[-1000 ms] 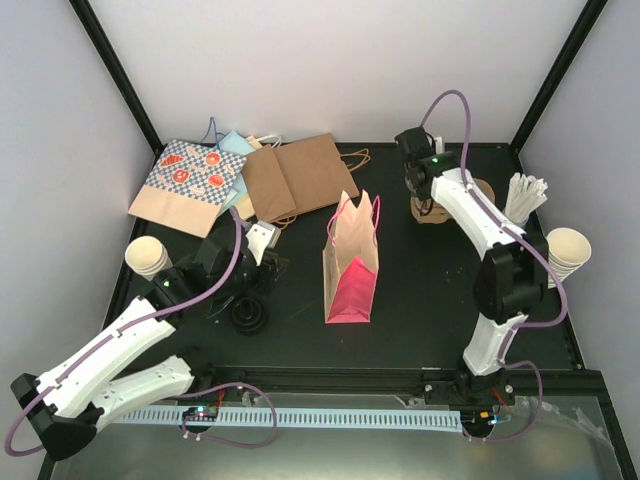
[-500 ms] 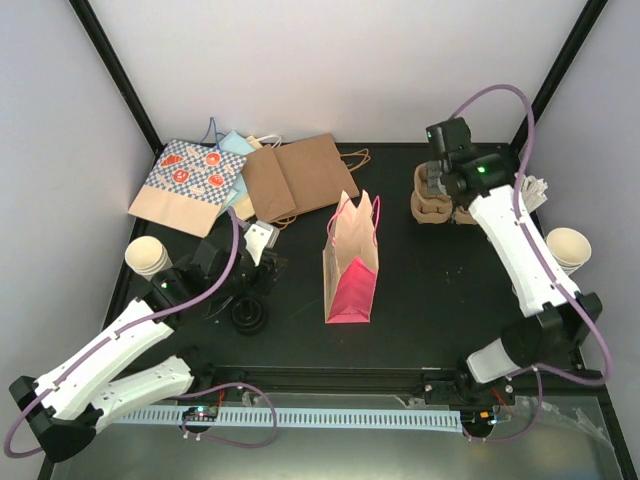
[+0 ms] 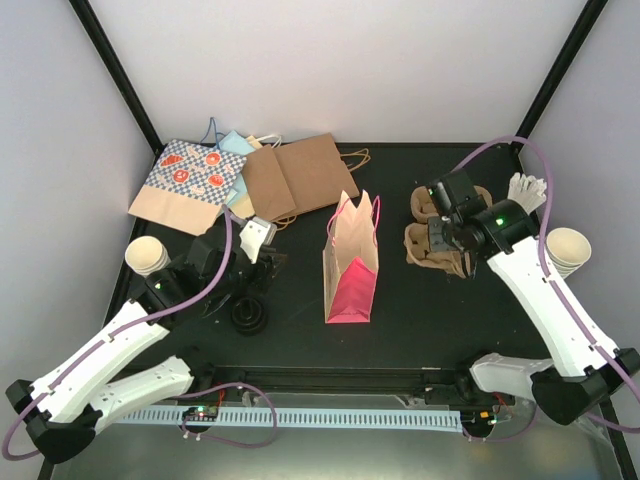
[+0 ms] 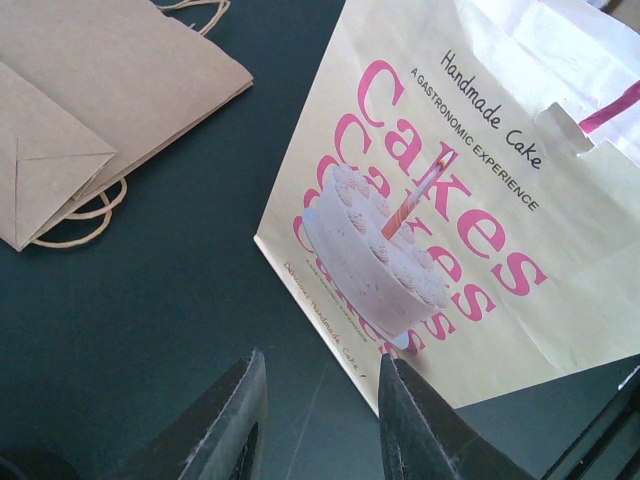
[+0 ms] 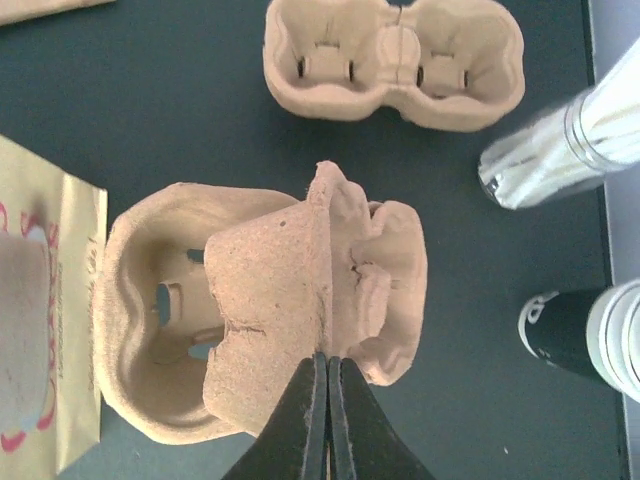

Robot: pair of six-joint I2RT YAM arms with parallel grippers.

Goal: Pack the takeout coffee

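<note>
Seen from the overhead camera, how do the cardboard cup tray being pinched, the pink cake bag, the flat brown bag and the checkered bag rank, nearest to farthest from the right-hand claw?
From the right gripper:
1. The cardboard cup tray, pinched in it.
2. The pink cake bag, standing mid-table to its left.
3. The flat brown bag, lying toward the back, further left.
4. The checkered bag, back left corner.

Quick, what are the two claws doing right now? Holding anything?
Left gripper: open, holding nothing.
Right gripper: closed, pinching the cardboard cup carrier.
</note>
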